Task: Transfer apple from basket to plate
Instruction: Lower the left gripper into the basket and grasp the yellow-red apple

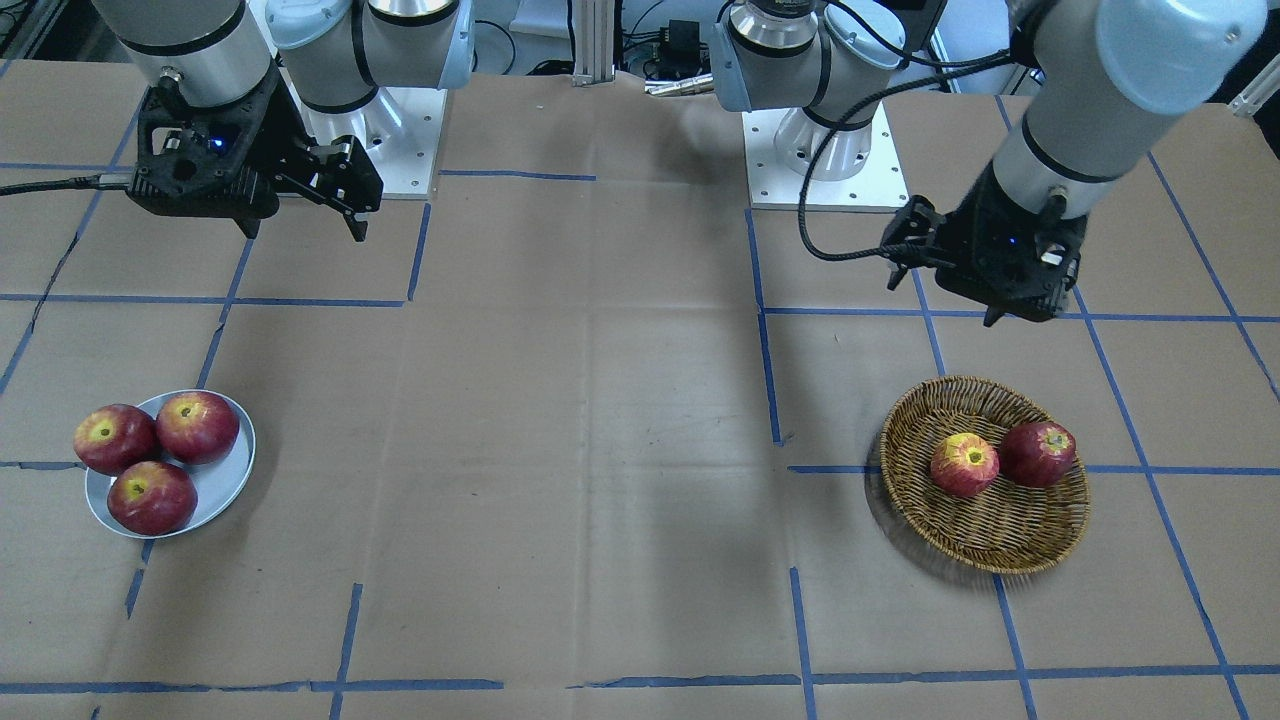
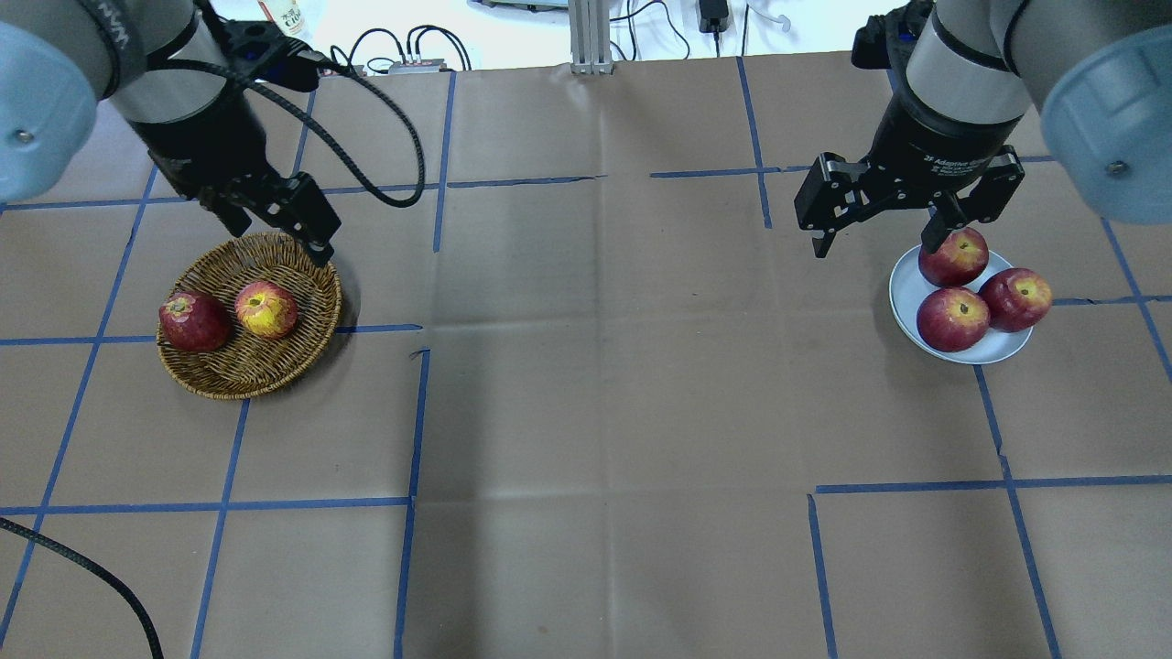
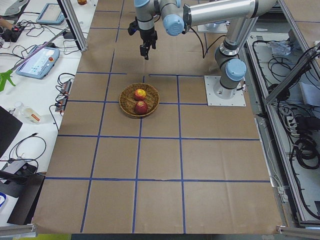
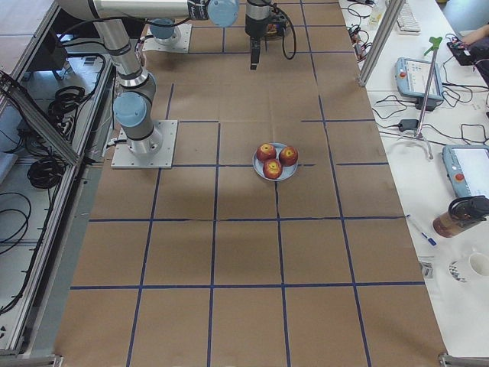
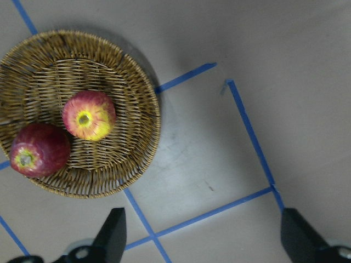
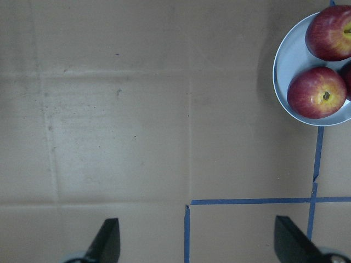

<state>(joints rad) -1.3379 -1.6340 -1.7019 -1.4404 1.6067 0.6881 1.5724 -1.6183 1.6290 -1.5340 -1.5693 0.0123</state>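
Note:
The wicker basket [image 1: 1000, 540] [image 2: 229, 375] [image 5: 126, 82] holds the pinkish-red apple with a yellow stem patch [image 1: 964, 465] [image 2: 266, 309] [image 5: 89, 115] next to a darker red apple [image 1: 1038, 453] [image 2: 193, 321]. My left gripper [image 1: 942, 298] [image 2: 275, 240] [image 5: 204, 235] is open and empty. It hovers above the table by the basket's rim on the robot's side. The pale grey-blue plate [image 1: 222, 480] [image 2: 908, 286] [image 6: 285, 60] carries three dark red apples. My right gripper [image 1: 302, 230] [image 2: 874, 247] [image 6: 194, 241] is open and empty, raised beside the plate.
Brown paper with blue tape lines [image 2: 412, 412] covers the table. The two arm bases [image 1: 820, 150] stand at the robot's edge. The basket also shows in the exterior left view [image 3: 127, 102], and the plate shows in the exterior right view [image 4: 260, 172].

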